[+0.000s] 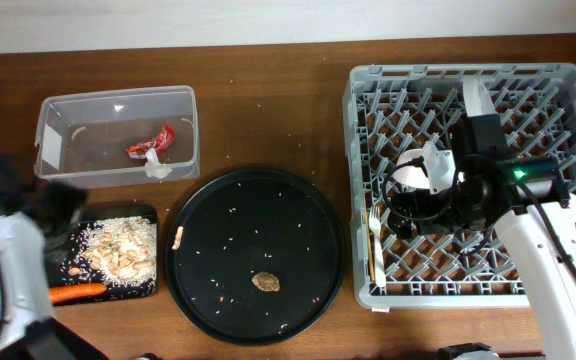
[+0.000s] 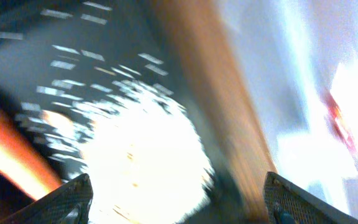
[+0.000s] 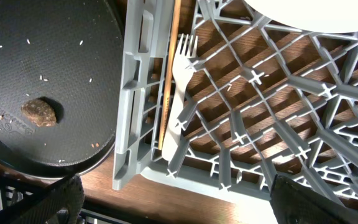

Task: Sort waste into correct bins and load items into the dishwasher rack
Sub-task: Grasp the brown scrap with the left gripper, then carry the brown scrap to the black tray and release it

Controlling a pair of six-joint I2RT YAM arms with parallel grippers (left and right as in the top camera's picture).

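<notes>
Overhead view: a wooden table (image 1: 268, 90). At the far left stands a clear tub (image 1: 50, 140) holding a red wrapper (image 1: 154, 145) and a white tissue wad (image 1: 157, 169). Nearer, at the left, is a black rectangular tray (image 1: 146, 290) with beige grainy scraps (image 1: 118, 248) piled in it and a carrot (image 1: 78, 292) along its near edge. The blurred left arm (image 1: 3, 265) reaches over this tray's left side. In the middle lies a round black tray (image 1: 258, 215), dotted with crumbs, with a brown food lump (image 1: 266, 283) on its near part. At the right is the grey dishwasher rack (image 1: 558, 90). The right arm (image 1: 538, 250) reaches into it from the near right.

Left wrist view: heavily blurred. The left gripper (image 2: 179, 199) has its fingers spread wide with nothing between them. It hangs over the scraps, with the carrot to one side and the tub to the other.

Right wrist view: the right gripper (image 3: 176, 205) is spread wide and empty above the rack's near left corner. A white fork (image 3: 182, 87) and a wooden stick (image 3: 166, 74) lie side by side along the inside of the rack wall. A pale plate (image 3: 309, 9) shows at the top edge. The food lump sits on the round tray just outside the rack.
</notes>
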